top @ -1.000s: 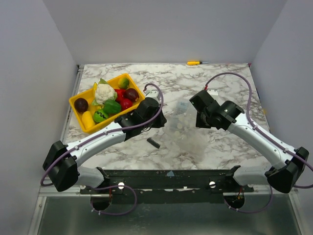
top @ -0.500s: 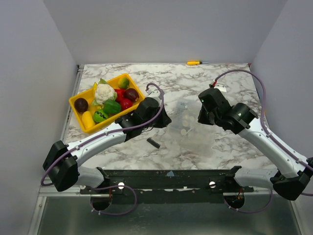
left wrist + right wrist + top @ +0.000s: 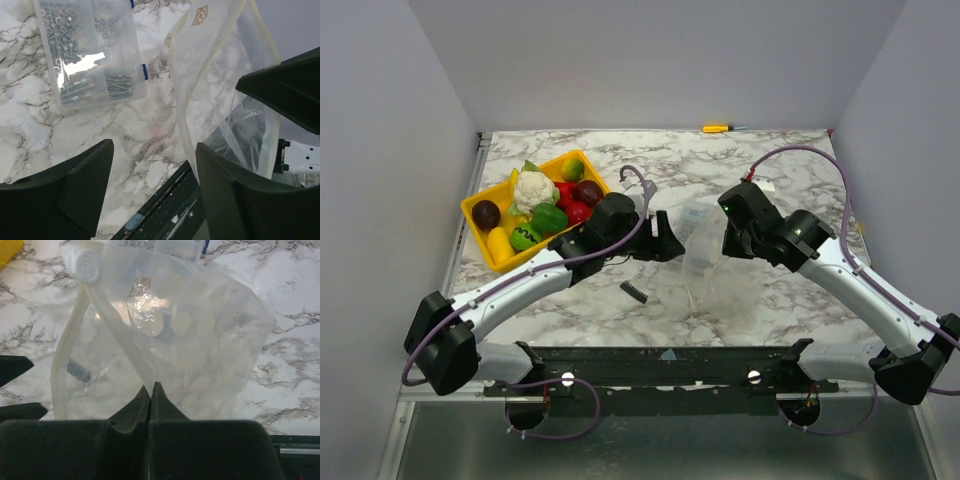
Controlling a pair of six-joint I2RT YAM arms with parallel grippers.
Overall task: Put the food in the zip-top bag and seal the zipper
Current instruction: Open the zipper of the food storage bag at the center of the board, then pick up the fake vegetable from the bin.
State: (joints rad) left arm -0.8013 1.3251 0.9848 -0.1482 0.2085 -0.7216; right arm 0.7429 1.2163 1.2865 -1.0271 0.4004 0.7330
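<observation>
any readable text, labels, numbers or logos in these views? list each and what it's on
No text reads cleanly.
On the clear plastic zip-top bag, a small brown printed logo: holds characters, too blurred to read in either wrist view.
On the bag's zipper strip, a white round slider: faint raised marks, unreadable.
On the clear plastic screw box: no label visible.
Top view: nothing legible.

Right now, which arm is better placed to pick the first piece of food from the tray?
Left. The left gripper is open and empty, and the yellow tray of food sits on its side. The right gripper is shut on the zip-top bag, holding it up.
</observation>
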